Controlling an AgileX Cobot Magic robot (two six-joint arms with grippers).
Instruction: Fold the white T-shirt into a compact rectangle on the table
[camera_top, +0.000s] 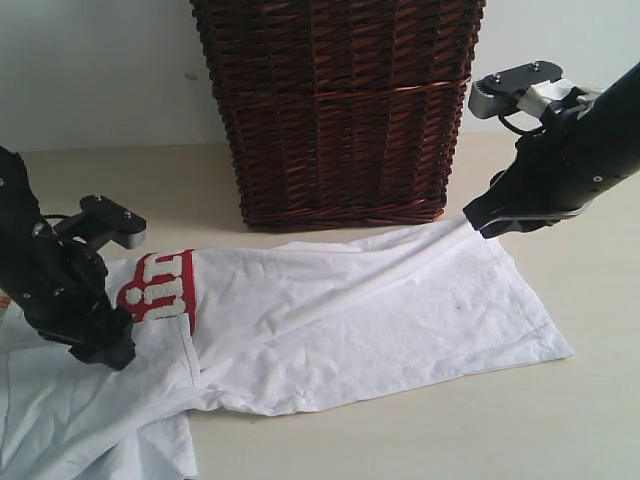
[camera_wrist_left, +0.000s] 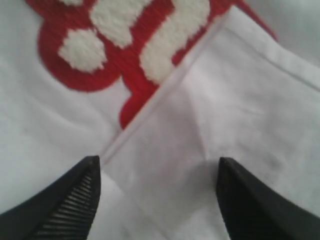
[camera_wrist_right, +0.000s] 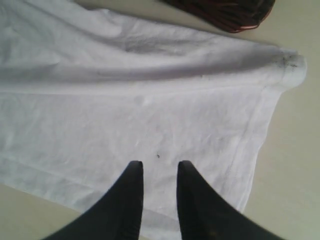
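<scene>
— Cloth location first: where do we log it?
— We log the white T-shirt (camera_top: 380, 320) lying on the table (camera_top: 600, 420), just in front of the wicker basket (camera_top: 340, 110). It is spread wide, and its left part runs out of the exterior view.
— Fold count?
— We judge one at most. A hemmed edge lies across the red lettering (camera_top: 160, 285) and hides part of it, so a panel appears to be laid over the front. Creases run through the middle; no rectangle yet.
— Left gripper (camera_wrist_left: 158, 161)?
— Spread wide and low over the cloth beside the lettering, with the hemmed edge running between its fingers (camera_wrist_left: 80, 200). We see nothing pinched.
— Right gripper (camera_wrist_right: 160, 165)?
— Fingers drawn close with a narrow gap, and bare cloth shows through it. It hangs over the far right end of the shirt, near the corner by the basket. We see no cloth between the fingers; from the exterior view we cannot tell whether it touches the corner.
— Remaining work?
— Most of it, in our estimate: bring in the loose left portion, square the sides, then fold across the length for the compact shape.
— Risk to note?
— The far corner is bunched, so the edges may not line up unless we flatten it.
</scene>
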